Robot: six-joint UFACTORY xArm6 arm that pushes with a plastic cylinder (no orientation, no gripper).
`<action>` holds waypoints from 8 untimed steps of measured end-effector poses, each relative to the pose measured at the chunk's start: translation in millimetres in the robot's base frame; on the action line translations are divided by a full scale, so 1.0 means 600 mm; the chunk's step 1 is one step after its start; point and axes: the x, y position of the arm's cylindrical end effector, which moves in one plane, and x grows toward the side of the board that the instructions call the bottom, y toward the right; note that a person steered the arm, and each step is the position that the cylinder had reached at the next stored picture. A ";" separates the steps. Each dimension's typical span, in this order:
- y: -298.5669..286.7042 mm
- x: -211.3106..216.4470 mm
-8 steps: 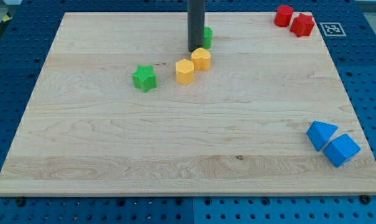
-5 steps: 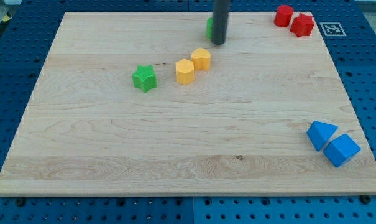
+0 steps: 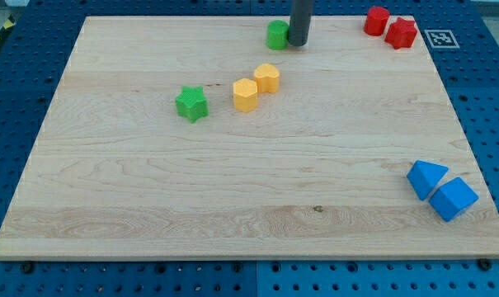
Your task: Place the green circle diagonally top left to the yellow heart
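Observation:
The green circle sits near the view's top edge of the wooden board. My tip stands right against the circle's right side. The yellow heart lies below the circle, slightly to its left. A yellow hexagon-like block touches the heart at its lower left. So the green circle is above and a little right of the heart.
A green star lies left of the yellow blocks. Two red blocks sit at the top right corner. Two blue blocks sit at the lower right. The board's top edge is close behind the circle.
My tip moved from the green circle's left, just above the heart, to its right side. The circle shifted up toward the top edge. The yellow blocks stayed put.

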 end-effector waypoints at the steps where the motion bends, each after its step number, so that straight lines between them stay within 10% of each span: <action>1: -0.011 0.003; 8: -0.123 -0.031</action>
